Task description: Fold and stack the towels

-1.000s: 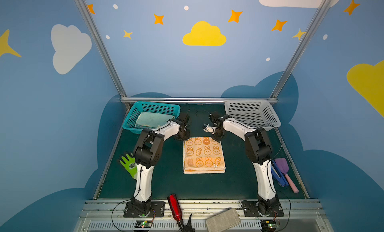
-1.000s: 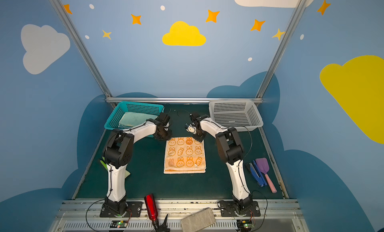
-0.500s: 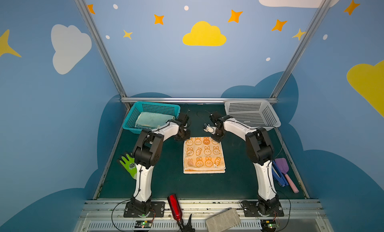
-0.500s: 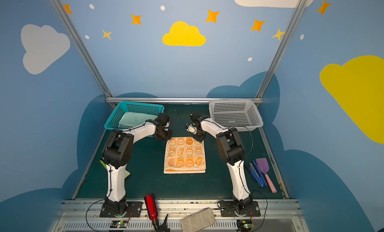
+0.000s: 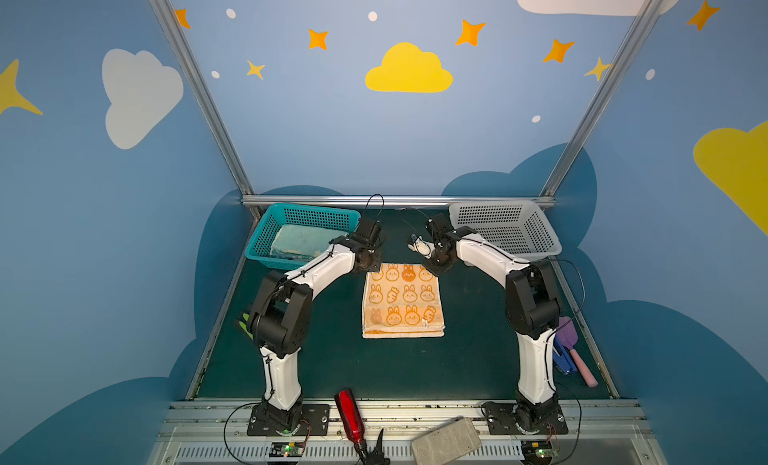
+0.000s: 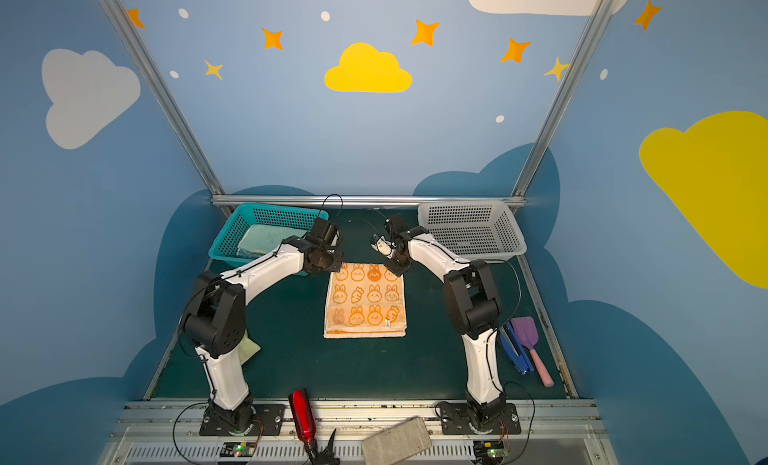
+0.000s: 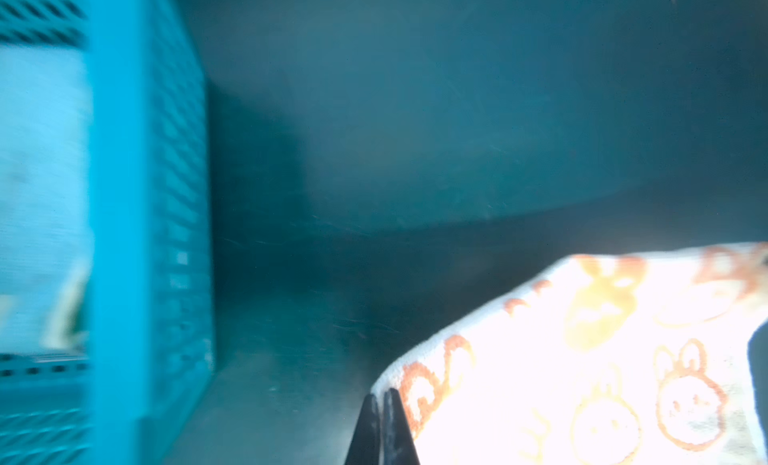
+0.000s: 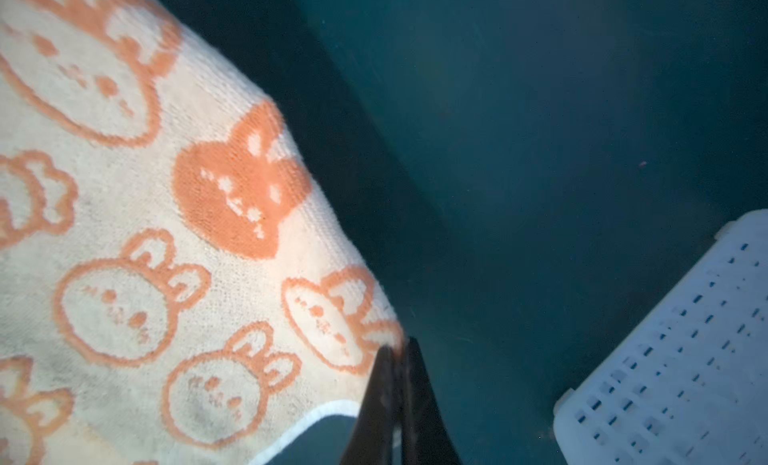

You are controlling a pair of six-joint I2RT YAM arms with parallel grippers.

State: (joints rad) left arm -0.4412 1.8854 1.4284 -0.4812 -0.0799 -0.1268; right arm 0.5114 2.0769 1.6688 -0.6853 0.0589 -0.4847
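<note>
Left gripper is squeezing its two dark fingertips fully together on one far corner of the orange towel, with the cloth's edge running straight into the tips in the left wrist view. Right gripper is pinching the other far corner, jaws closed with no gap, and there the corner is rising off the green mat and throwing a shadow under it. In both top views the orange towel is lying in the middle of the mat between the two arms, with its rabbit and carrot pattern facing up and its near edge showing stacked layers and resting flat. Both wrists are hanging over its far edge, hiding the fingers from above. A pale towel is sitting inside the teal basket at the far left, just beside the left wrist, while the grey basket is standing at the far right.
</note>
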